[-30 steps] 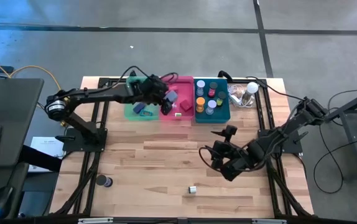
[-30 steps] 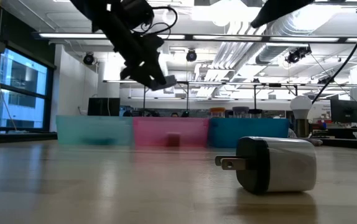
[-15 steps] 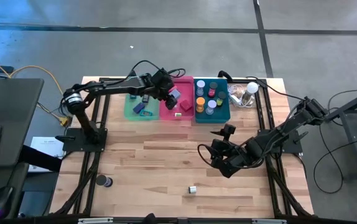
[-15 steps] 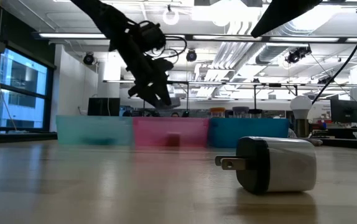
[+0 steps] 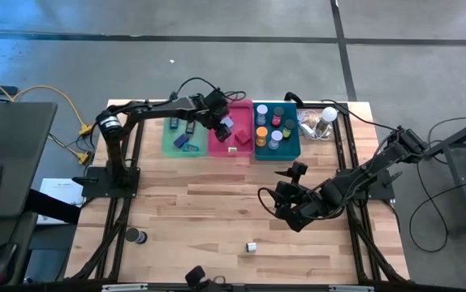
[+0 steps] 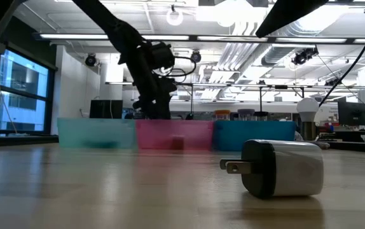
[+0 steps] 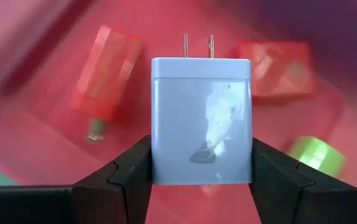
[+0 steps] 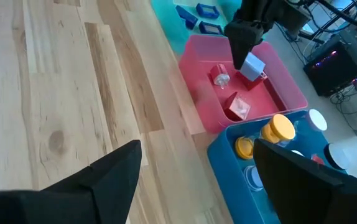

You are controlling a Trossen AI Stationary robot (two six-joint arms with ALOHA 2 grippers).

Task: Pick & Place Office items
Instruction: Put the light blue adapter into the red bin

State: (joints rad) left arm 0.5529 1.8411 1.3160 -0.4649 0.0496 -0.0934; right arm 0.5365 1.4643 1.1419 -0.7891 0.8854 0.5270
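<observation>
Fingers (image 7: 119, 180) of left gripper (image 5: 223, 123) clamp a pale blue charger (image 7: 201, 121), prongs forward, held over pink bin (image 8: 282, 88). Under it in bin: 2 red blocks (image 7: 107, 68), 1 green item (image 7: 315, 155). Right gripper (image 5: 282, 203) open, holding nothing, over bare table (image 5: 209, 211). On tabletop: 1 white charger (image 6: 281, 166), 1 dark roll (image 5: 135, 236)

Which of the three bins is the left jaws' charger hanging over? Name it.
The pink bin, the middle one between green bin and teal bin. The left gripper holds the pale blue charger above it.
</observation>
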